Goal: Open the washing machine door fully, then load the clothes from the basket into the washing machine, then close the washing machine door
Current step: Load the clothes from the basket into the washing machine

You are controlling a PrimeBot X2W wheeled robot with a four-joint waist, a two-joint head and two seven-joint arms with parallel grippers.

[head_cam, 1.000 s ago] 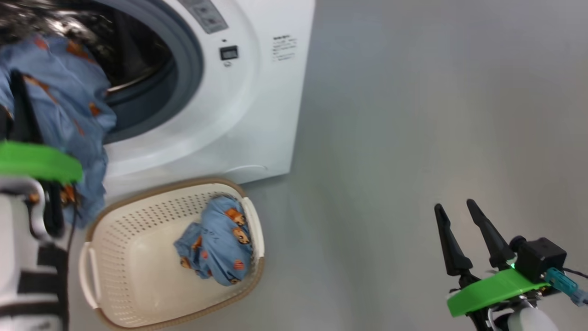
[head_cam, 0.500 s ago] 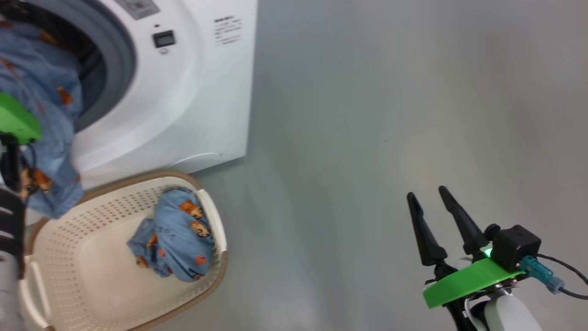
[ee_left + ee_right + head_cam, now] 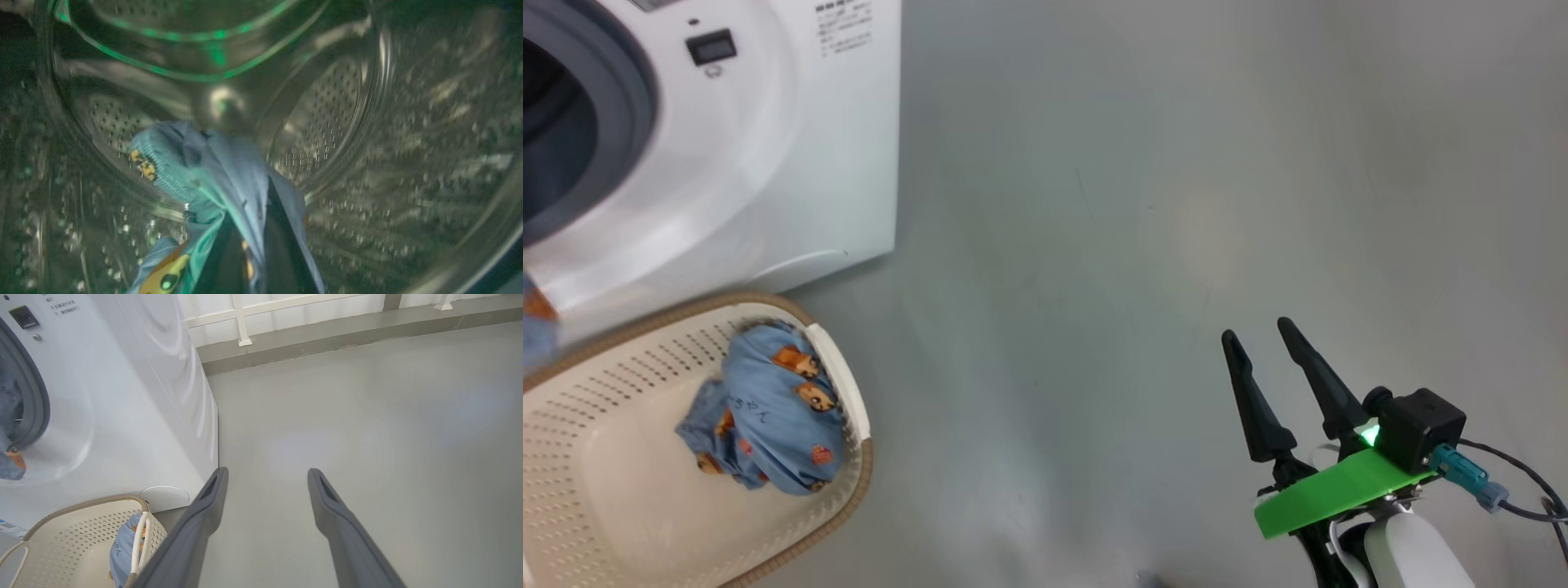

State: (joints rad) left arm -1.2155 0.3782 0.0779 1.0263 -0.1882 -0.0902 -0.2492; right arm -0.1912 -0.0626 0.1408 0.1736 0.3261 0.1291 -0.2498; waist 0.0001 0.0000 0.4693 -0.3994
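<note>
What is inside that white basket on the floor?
One blue bear-print garment, bunched against the wall of the basket on the robot's right. The bottom around it looks bare. Whatever lies under the bundle is covered, and the basket's left end is cut off in the head view.

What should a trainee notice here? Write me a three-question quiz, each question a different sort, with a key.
1. True or false: the right gripper is open and holds nothing.
2. How many garments lie in the basket?
3. The left gripper is shut on a blue garment. Where does it hold it? A) over the basket B) inside the steel drum C) on the floor

Key: 1 true; 2 one, the bear-print garment; 3 B.
</note>
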